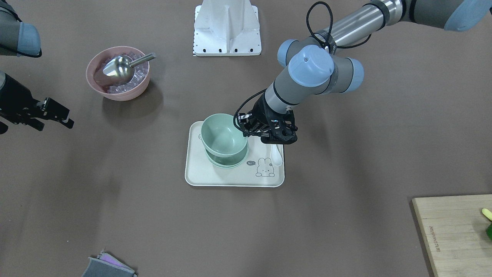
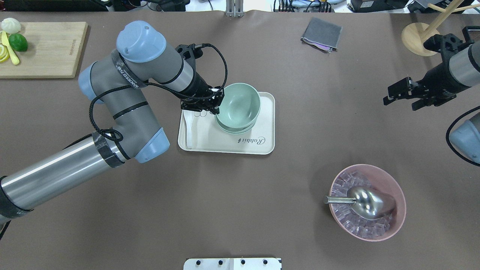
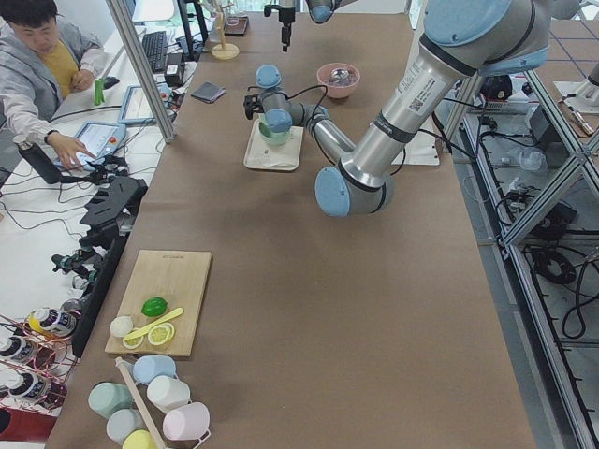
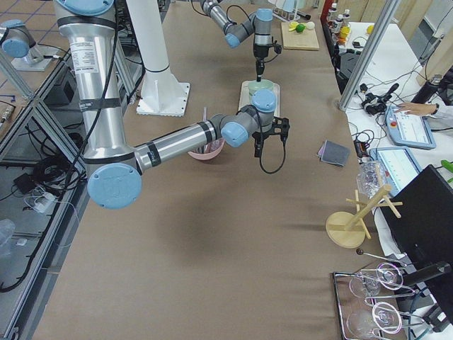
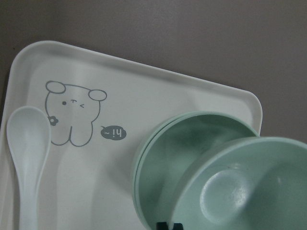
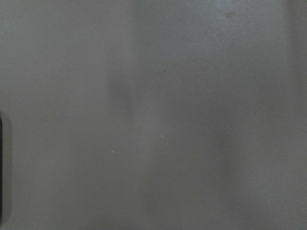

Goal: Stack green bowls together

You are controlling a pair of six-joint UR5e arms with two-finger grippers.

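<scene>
My left gripper (image 1: 243,129) is shut on the rim of a pale green bowl (image 1: 221,134) and holds it tilted, low over the other green bowls (image 1: 227,161), which sit nested on a white rabbit tray (image 1: 230,177). In the overhead view the left gripper (image 2: 218,107) pinches the held bowl (image 2: 238,101) at its left rim. The left wrist view shows the held bowl (image 5: 249,187) partly inside the nested bowls (image 5: 172,153). My right gripper (image 1: 54,115) is open and empty, far off to the side, also in the overhead view (image 2: 403,95).
A white spoon (image 1: 276,156) lies on the tray beside the bowls. A pink bowl (image 1: 96,86) holds ice and a metal scoop (image 1: 119,67). A cutting board (image 2: 45,48), a grey cloth (image 2: 321,33) and a wooden stand (image 2: 416,35) sit at the table's far edge.
</scene>
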